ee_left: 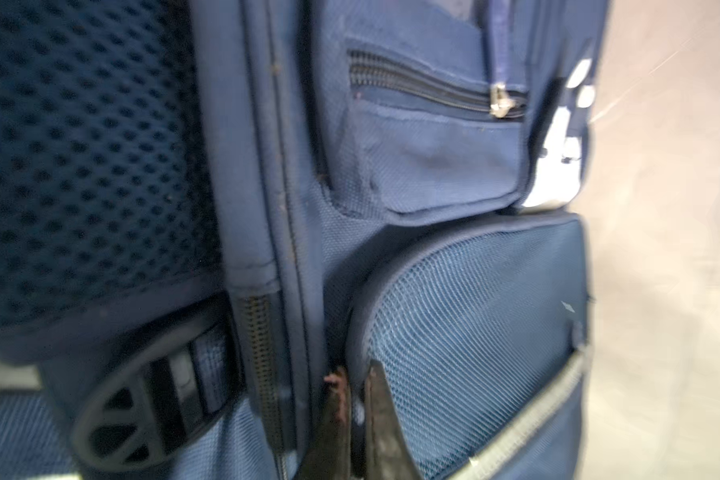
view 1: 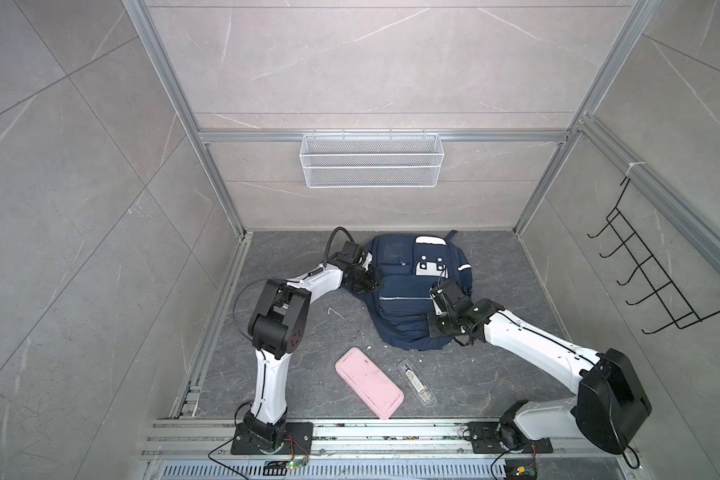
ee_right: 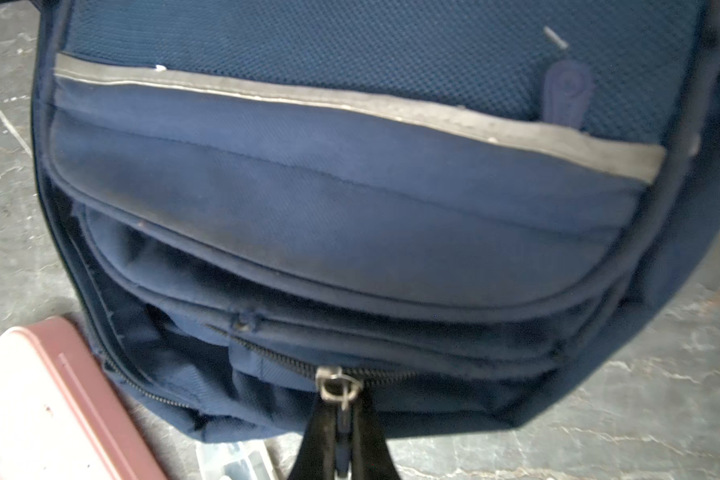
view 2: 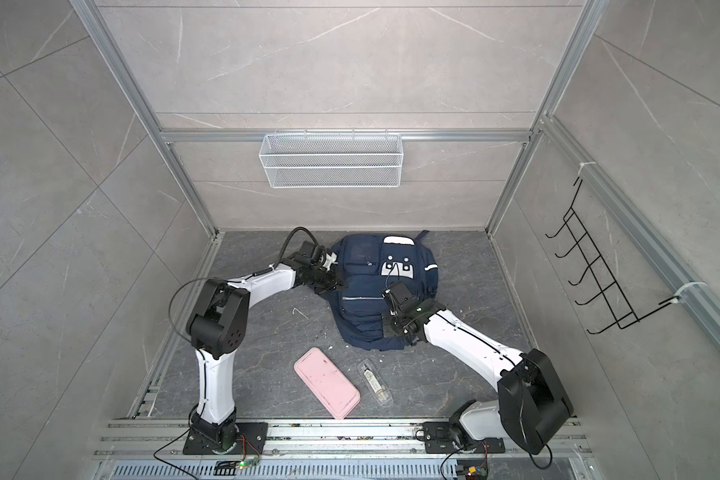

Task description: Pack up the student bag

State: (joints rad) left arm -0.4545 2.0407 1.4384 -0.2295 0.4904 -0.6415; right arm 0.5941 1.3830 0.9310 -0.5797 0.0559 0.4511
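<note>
The student bag (view 1: 412, 299) (view 2: 375, 299), a navy backpack with a white patch and silver stripes, lies flat on the dark floor in both top views. My left gripper (view 1: 375, 286) (ee_left: 356, 395) is shut against the bag's left side, its tips at the seam beside a mesh pocket (ee_left: 474, 324). Whether it pinches fabric is unclear. My right gripper (view 1: 433, 328) (ee_right: 341, 409) is at the bag's near end, shut on a metal zipper pull (ee_right: 336, 386) of a partly open zip.
A pink flat case (view 1: 368, 382) (ee_right: 46, 399) and a clear plastic case (view 1: 417, 382) lie on the floor in front of the bag. A white wire basket (view 1: 371, 160) hangs on the back wall. A black hook rack (view 1: 641, 270) is on the right wall.
</note>
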